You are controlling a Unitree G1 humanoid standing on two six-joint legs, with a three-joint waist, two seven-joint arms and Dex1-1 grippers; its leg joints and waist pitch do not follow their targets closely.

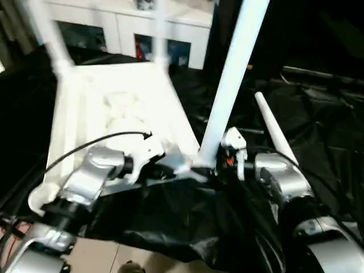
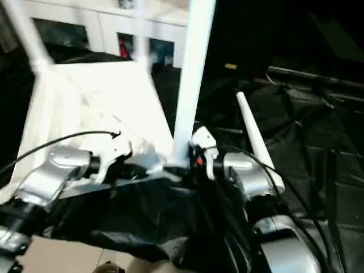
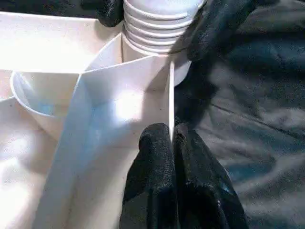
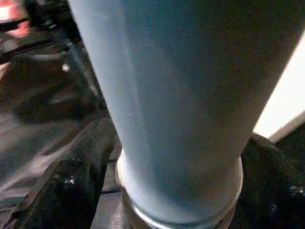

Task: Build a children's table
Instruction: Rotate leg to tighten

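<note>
The white tabletop lies upside down on a black sheet, its ribbed underside facing up. Two legs stand in the sockets at its far corners, blurred in the head views. A third leg stands in the near right corner socket, leaning slightly to the right as it rises. A fourth leg lies loose on the sheet just beyond the right edge of the tabletop, its thin end pointing away from the robot.

The left gripper is at the near edge of the tabletop, close to the near right corner. In its wrist view the two black fingers are pressed together on a thin upright rib of the underside, so the jaws are closed on the tabletop. The ridged base of the third leg sits in the socket right beyond them.

The right gripper is at the base of the third leg, on its right side. Its wrist view shows one black finger on each side of the leg, near the collar where the leg meets the socket. The jaws stand wide around the leg; whether the fingers press on it or stand just off it cannot be told.

A white cabinet with glass doors stands beyond the far edge of the sheet.
</note>
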